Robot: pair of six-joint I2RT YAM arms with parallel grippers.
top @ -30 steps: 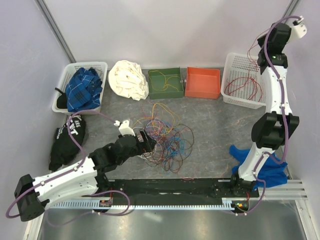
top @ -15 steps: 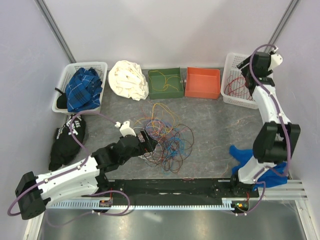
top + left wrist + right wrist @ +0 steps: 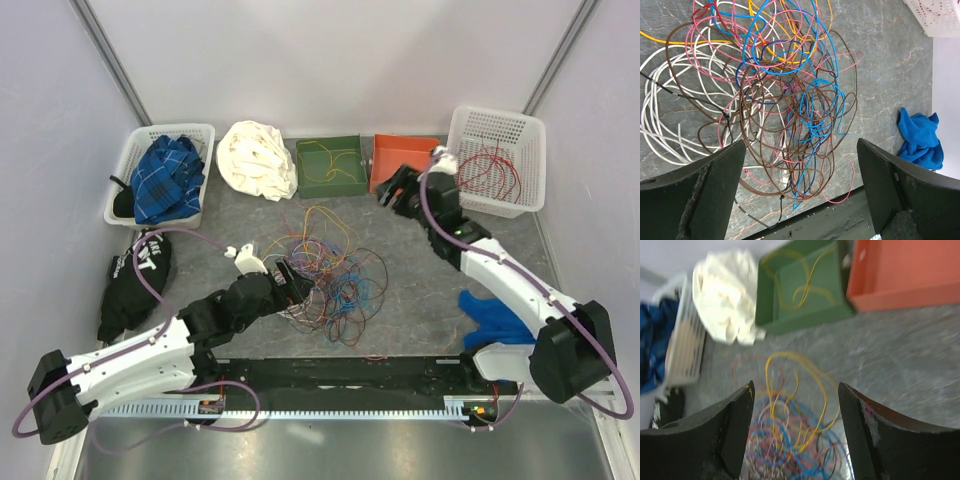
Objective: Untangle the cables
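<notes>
The cables (image 3: 325, 272) lie in a tangle of brown, blue, pink, yellow and white loops mid-table; the left wrist view shows the cables (image 3: 785, 90) from close above. My left gripper (image 3: 293, 278) hangs open at the tangle's left edge, and in its own view the left gripper (image 3: 801, 150) holds nothing. My right gripper (image 3: 392, 192) hovers open by the orange bin (image 3: 405, 168), back right of the tangle. In the blurred right wrist view the right gripper (image 3: 795, 390) is empty, with the yellow loop (image 3: 800, 390) below it. A red cable (image 3: 490, 170) lies in the white basket (image 3: 530, 135).
A green bin (image 3: 345, 185) holds a yellow-green cable. A white cloth (image 3: 257, 160) and a basket of blue plaid cloth (image 3: 160, 175) sit at the back left. A black bag (image 3: 135, 280) lies at the left, a blue cloth (image 3: 500, 315) at the right, and a black rail (image 3: 340, 375) runs along the front.
The right gripper opened over the white basket, leaving the red cable inside, then swung left and down toward the tangle. The left arm barely moved.
</notes>
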